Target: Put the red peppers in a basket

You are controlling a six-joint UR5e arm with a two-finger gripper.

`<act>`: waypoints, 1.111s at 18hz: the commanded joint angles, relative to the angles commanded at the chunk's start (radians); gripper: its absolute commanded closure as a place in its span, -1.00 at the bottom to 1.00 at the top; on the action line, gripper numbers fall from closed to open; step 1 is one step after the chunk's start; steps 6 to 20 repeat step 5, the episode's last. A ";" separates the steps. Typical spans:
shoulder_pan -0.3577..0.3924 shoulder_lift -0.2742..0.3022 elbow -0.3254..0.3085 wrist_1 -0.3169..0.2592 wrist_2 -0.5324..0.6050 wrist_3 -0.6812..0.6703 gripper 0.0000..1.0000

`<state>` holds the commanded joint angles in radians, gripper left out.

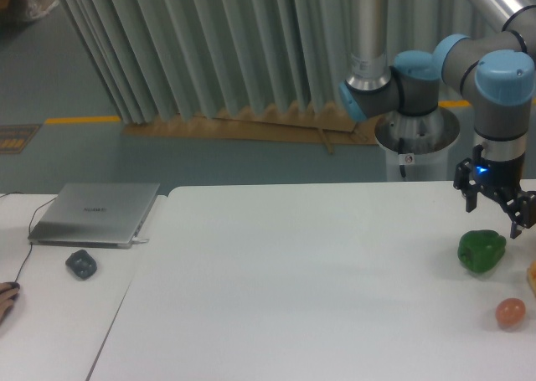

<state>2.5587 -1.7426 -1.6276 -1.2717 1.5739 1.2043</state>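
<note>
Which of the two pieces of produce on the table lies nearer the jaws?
The green pepper, directly below the gripper; the small orange-pink fruit sits farther forward.

You have a white table [293,280] near; a grey-green floor [84,155] with a yellow line [79,119] far left; pleated grey curtains [201,46] behind.
</note>
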 joint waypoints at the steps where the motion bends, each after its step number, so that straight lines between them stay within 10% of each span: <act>1: 0.000 0.000 0.000 0.000 0.000 -0.005 -1.00; 20: 0.002 0.003 0.003 -0.002 -0.002 -0.005 -1.00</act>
